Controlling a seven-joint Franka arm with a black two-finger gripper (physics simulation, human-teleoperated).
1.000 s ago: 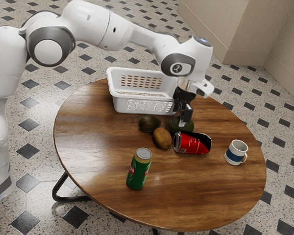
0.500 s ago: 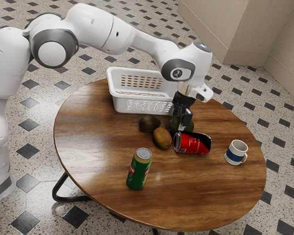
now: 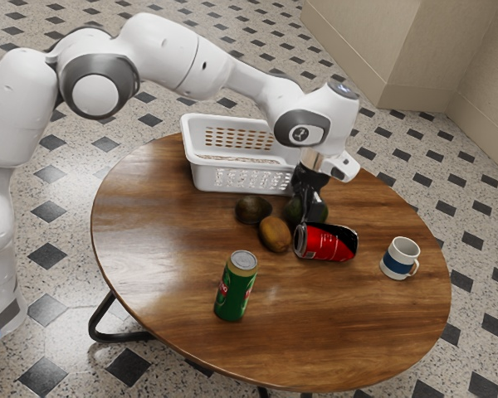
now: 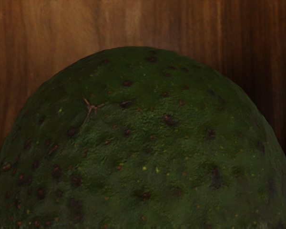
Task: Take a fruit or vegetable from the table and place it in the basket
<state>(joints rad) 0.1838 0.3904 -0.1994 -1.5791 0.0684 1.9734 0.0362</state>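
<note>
I report a large green avocado (image 4: pixel 143 143) resting on the bench (image 3: pixel 149 240), outside the basket (image 3: pixel 242 178) and directly beneath my jaws, which are lowered over it. Its form in the wrist view is a broad, smooth-curved dome; the skin is deep, dull green, finely pebbled, and shaded darker toward its outer edges. I record scattered reddish-brown spots, several dark blotches, small yellow-green flecks, and one pale brown, forked scar (image 4: pixel 90 107) on the surface. The skin shows as unbroken across the face visible to me. I cannot tell whether the jaws are spread, pressed together or pinching the fruit. In the exterior view the avocado sits near the front of the white basket, just behind a red can (image 3: pixel 326 242) lying on its side; contact between can and fruit cannot be determined. Toward the exterior view's left lie a smaller, darker avocado (image 3: pixel 251 210) and a brown oval fruit (image 3: pixel 275 235), close beside each other. A green can (image 3: pixel 236 286) stands upright nearer the camera, and a white mug (image 3: pixel 400 257) with a blue band stands toward the exterior view's right.
</note>
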